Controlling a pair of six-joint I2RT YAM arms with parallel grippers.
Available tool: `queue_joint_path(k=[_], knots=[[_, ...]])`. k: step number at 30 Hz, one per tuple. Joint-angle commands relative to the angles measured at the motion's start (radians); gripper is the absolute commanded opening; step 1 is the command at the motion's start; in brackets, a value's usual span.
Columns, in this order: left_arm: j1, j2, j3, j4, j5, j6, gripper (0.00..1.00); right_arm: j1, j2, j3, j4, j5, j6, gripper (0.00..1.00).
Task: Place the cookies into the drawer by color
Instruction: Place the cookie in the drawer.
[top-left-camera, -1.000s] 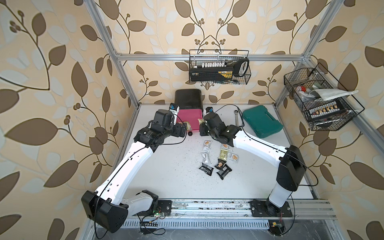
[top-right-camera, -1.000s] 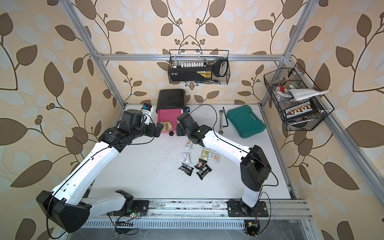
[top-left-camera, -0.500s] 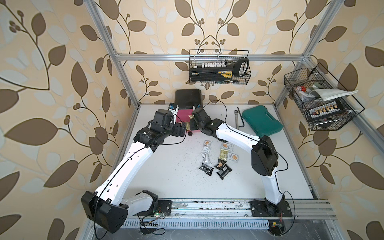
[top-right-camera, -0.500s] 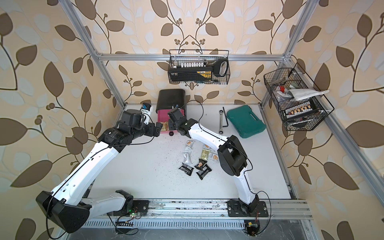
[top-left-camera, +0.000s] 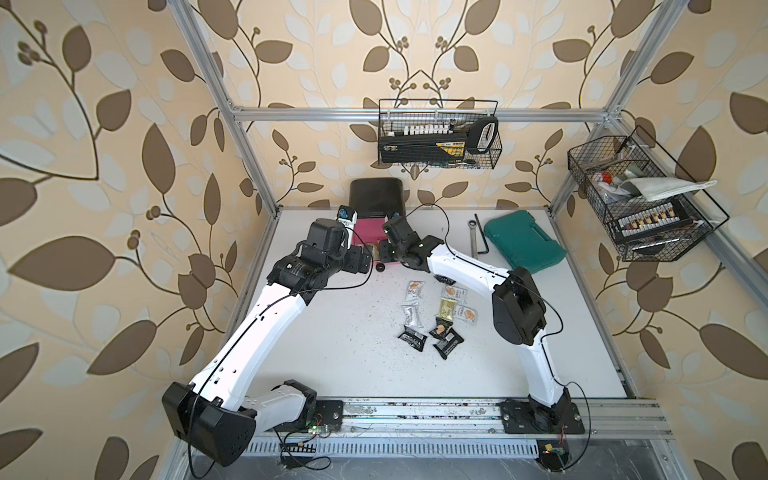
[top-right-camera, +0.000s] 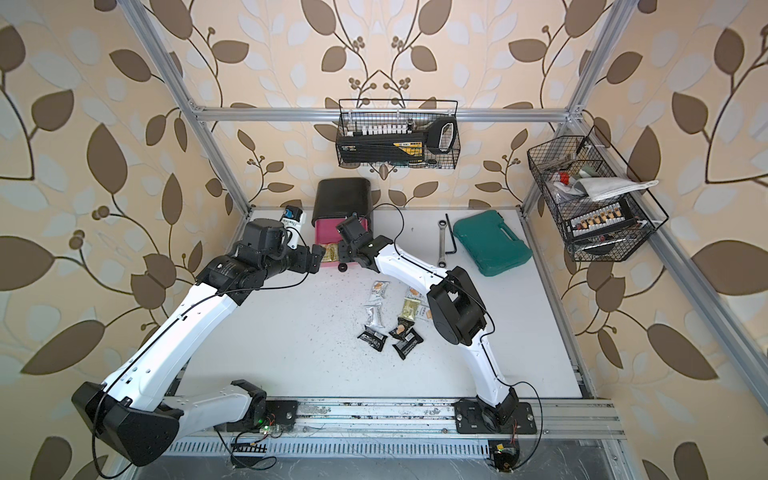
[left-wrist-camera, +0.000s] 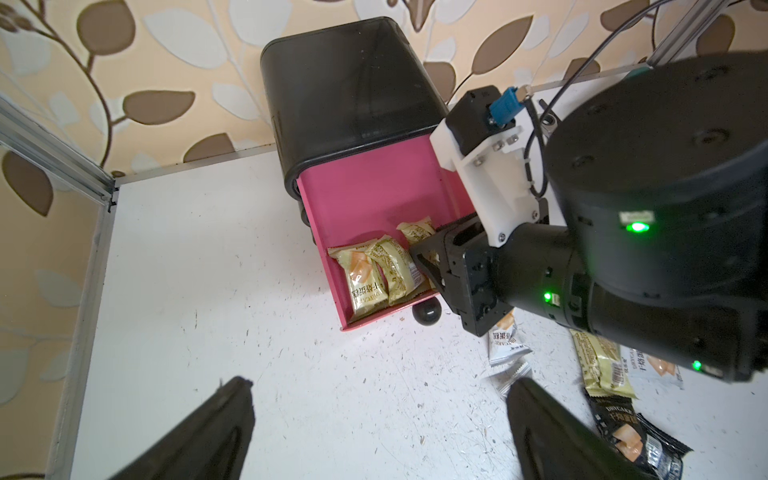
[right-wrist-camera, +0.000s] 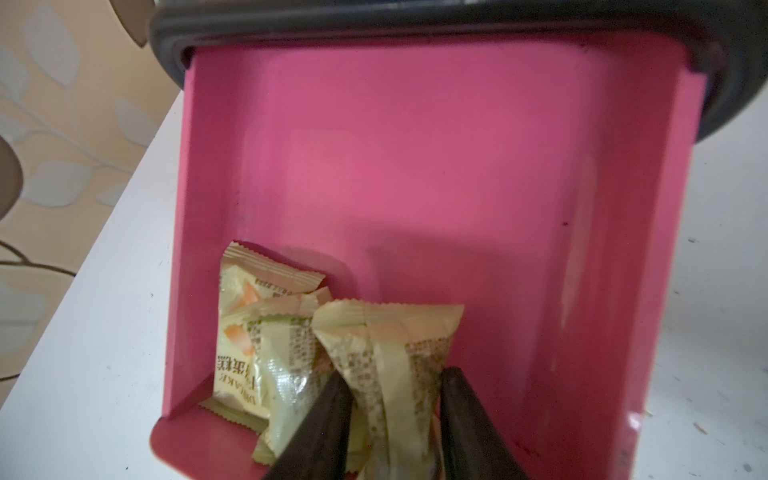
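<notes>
Scene: small black rounded-corner cabinet (top-left-camera: 376, 195) at the back of the white table (top-left-camera: 332, 353), its top pink drawer (left-wrist-camera: 365, 199) pulled out, round black knob (left-wrist-camera: 426, 313) on the front. Three yellow-green crinkly wrapped packets (left-wrist-camera: 374, 274) overlap at the front of that drawer. The right tool (right-wrist-camera: 395, 378) is over the drawer front with one of these, the nearest packet (right-wrist-camera: 390, 345), between its fingers. The fingers are partly apart; cannot tell whether they press it or only flank it. The left tool (left-wrist-camera: 382, 432) is spread wide and empty over bare table just beside the drawer. The loose packets (top-left-camera: 436, 316) are clustered mid-table, well apart from the cabinet: white-silver, black, one yellow-green.

Handling, my read: packets light and soft, the film slick and crinkly, the cookie inside likely brittle. Pinch gently across the narrow middle or on a crimped end seal. A flat packet may slide on the table before it lifts.

Writing: "DRYCAKE" on a black packet (left-wrist-camera: 615, 411) and on a yellow-green one in the drawer, with large Chinese characters beside it; fine print is too small to read.
</notes>
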Motion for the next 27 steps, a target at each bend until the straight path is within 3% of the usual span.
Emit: queue_joint_path(k=[1, 7, 14, 19, 23, 27], knots=[[0.007, -0.015, -0.006, 0.024, 0.003, 0.0, 0.98, 0.003, -0.09, 0.015, -0.032, -0.032, 0.0, 0.39], [0.007, -0.01, -0.006, 0.025, 0.006, -0.001, 0.98, 0.012, -0.304, -0.154, 0.006, -0.013, -0.024, 0.45], [0.008, -0.011, -0.005, 0.025, 0.027, -0.009, 0.98, 0.011, -0.641, -0.507, 0.053, 0.085, -0.012, 0.49], [0.007, -0.02, -0.006, 0.035, 0.108, -0.035, 0.98, 0.01, -0.841, -0.774, 0.026, 0.131, 0.049, 0.5], [0.007, -0.019, -0.001, 0.035, 0.15, -0.052, 0.98, 0.0, -0.928, -0.932, -0.039, 0.088, 0.171, 0.49], [0.007, -0.023, 0.0, 0.036, 0.165, -0.056, 0.98, -0.017, -0.906, -1.028, -0.039, 0.015, 0.26, 0.49]])
